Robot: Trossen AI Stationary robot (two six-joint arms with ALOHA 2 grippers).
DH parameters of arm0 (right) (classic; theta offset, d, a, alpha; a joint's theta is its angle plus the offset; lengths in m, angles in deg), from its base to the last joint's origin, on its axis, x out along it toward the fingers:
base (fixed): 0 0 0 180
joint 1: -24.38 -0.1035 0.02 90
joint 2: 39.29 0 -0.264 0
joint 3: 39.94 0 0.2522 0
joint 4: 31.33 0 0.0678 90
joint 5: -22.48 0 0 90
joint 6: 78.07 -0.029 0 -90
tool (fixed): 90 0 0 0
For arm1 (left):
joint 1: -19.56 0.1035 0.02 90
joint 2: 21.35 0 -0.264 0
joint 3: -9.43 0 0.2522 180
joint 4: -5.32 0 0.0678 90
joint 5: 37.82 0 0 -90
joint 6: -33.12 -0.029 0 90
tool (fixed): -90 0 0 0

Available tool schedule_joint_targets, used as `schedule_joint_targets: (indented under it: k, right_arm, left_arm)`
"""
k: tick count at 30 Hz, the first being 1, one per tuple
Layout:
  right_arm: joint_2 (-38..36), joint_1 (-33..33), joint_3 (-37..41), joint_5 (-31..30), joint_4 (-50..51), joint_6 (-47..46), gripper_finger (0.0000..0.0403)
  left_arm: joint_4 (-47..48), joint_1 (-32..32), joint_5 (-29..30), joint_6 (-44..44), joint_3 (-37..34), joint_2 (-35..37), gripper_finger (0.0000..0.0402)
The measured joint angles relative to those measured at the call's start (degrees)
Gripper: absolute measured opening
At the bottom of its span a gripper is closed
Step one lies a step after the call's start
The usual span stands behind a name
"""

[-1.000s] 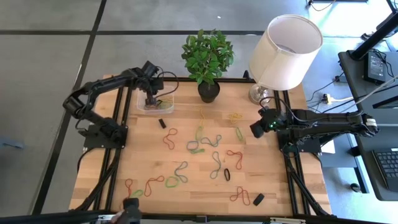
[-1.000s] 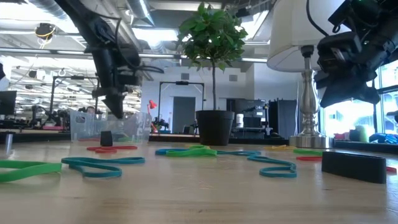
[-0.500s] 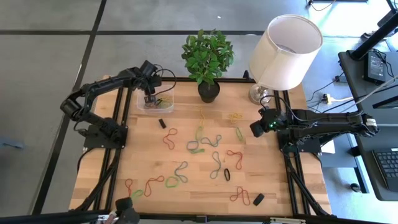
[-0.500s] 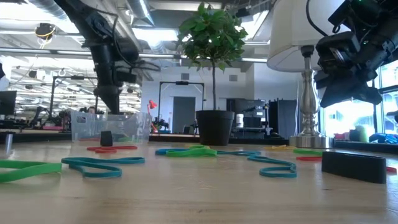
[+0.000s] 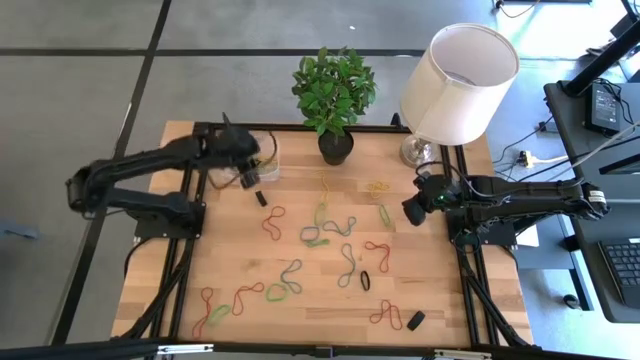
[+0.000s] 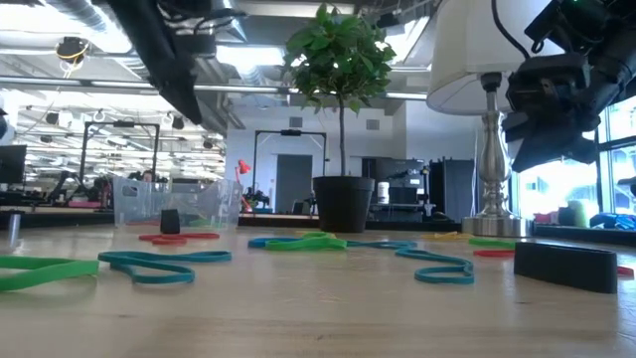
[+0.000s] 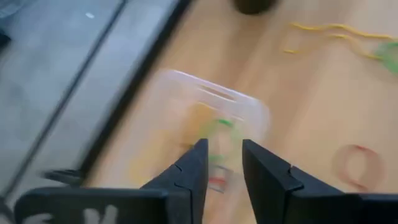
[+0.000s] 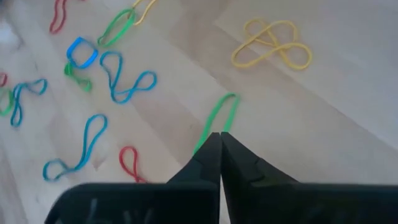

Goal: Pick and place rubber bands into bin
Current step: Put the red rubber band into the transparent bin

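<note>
Rubber bands [image 5: 322, 236] lie scattered across the wooden table [image 5: 450, 300], somewhere over a dozen loops; the tangles defy an exact count. They come in red, green, yellow, blue and black, running from the middle to the near edge. One clear bin [image 5: 262, 158] sits at the far left, next to the one plant pot [image 5: 336, 148], and holds a few bands in green, yellow and red. My left gripper [image 7: 222, 163] hangs above the bin, fingers parted a little with nothing between them. My right gripper [image 8: 220, 144] is clenched tight and empty over a green band [image 8: 216, 121], beneath the one lamp [image 5: 458, 72].
</note>
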Motion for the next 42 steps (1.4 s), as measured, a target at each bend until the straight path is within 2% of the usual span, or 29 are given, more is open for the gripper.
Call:
schedule_joint_targets:
  k: [4, 7, 12, 15, 22, 28, 32, 42]
  right_arm:
    - [0.0, -0.01, 0.0, 1.93, 0.0, 4.69, 0.0006]
    - [0.0, -0.01, 0.0, 3.3, -0.02, 7.84, 0.0006]
    - [0.0, 0.0, 0.0, 4.48, -0.47, 12.59, 0.0006]
    - [0.0, -0.02, 0.0, 4.61, -0.46, 14.95, 0.0006]
    - [0.0, -0.01, 0.0, 6.66, -0.42, 19.0, 0.0006]
    - [0.0, -0.01, 0.0, 7.47, -0.4, 19.14, 0.0006]
    - [0.0, -0.02, 0.0, 7.51, -0.39, 19.13, 0.0006]
    - [0.0, -0.02, 0.0, 8.01, -0.39, 18.99, 0.0006]
  left_arm:
    - [2.63, -13.35, 3.93, 16.03, 0.11, -2.66, 0.0077]
    - [5.71, -21.29, 4.94, 27.17, 3.02, -7.47, 0.0068]
    - [15.69, -29.3, 4.56, 40.79, 11.42, -17.95, 0.0057]
    - [19.26, -32.22, 2.32, 46.69, 14.83, -22.28, 0.0061]
    - [19.59, -37.54, -6.06, 57.64, 15.61, -27.31, 0.0114]
    - [19.36, -42.4, -9.8, 64.32, 15.63, -31.98, 0.016]
    - [18.82, -45.05, -16.14, 67.69, 15.63, -36.3, 0.0165]
    - [10.67, -51.97, -28.78, 67.83, 15.61, -44.69, 0.0147]
